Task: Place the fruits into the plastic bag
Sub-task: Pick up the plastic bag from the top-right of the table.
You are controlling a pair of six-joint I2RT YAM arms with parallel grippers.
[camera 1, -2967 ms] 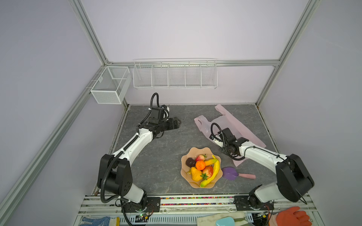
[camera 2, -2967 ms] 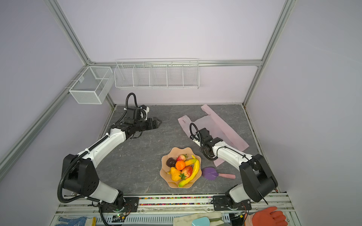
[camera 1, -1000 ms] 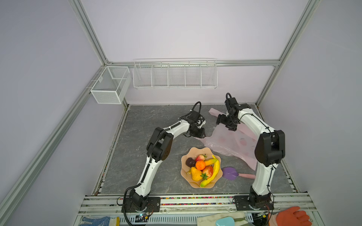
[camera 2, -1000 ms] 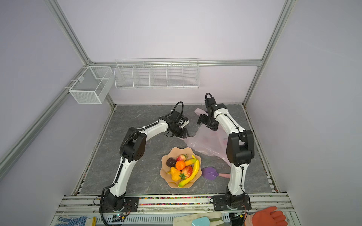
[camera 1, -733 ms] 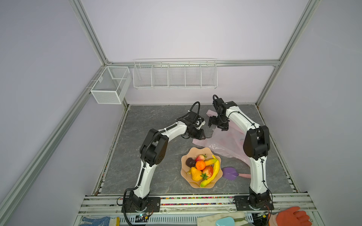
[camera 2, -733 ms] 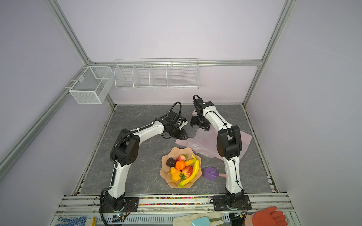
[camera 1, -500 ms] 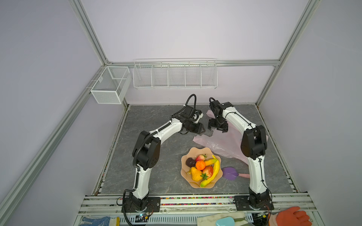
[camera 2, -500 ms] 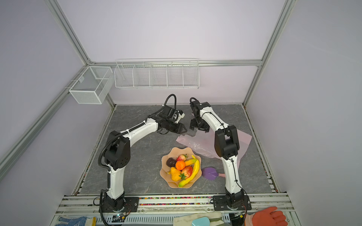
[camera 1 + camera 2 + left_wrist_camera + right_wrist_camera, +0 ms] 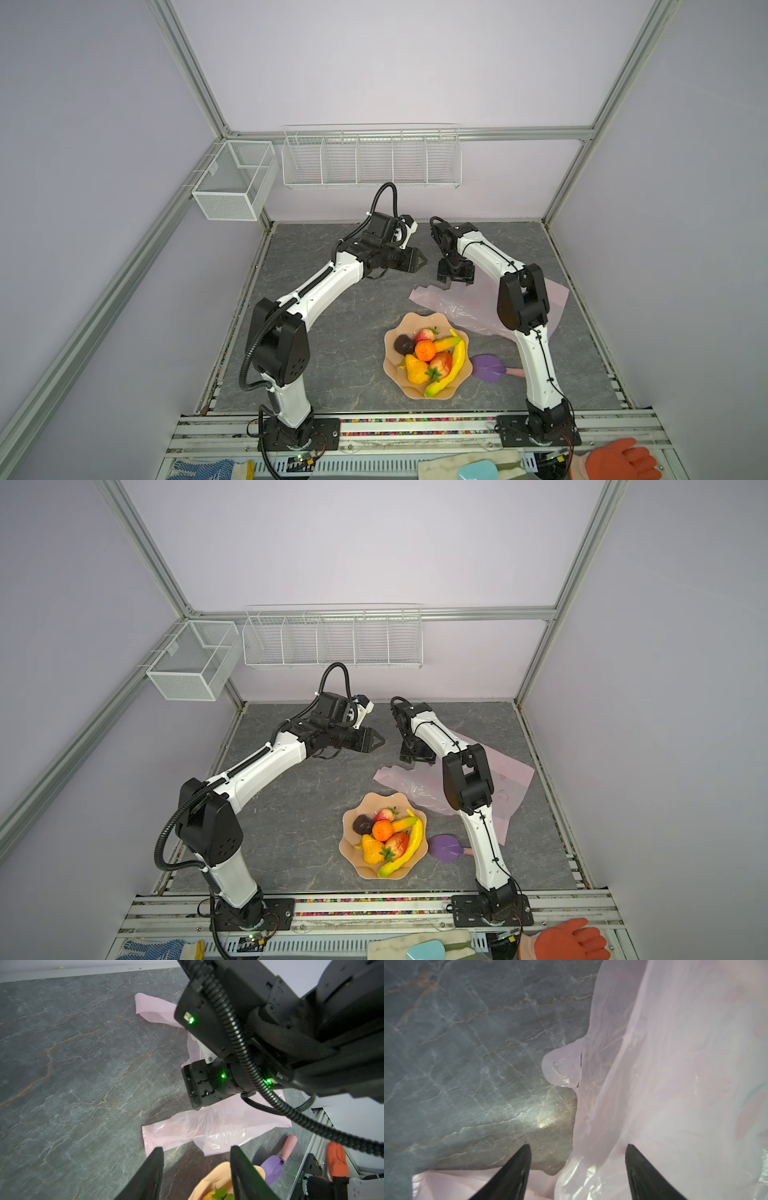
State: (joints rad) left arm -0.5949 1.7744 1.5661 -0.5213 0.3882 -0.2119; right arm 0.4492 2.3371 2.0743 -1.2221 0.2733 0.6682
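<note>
plastic bag (image 9: 457,305) partly hidden, apparently lying crumpled

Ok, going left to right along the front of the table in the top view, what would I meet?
Left arm's black shoulder joint → peach scalloped bowl, holding the toy fruits → purple leaf-shaped paddle with pink handle → right arm's white lower link.

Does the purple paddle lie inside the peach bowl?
No, the purple paddle lies on the table beside the peach bowl, outside its rim.
</note>
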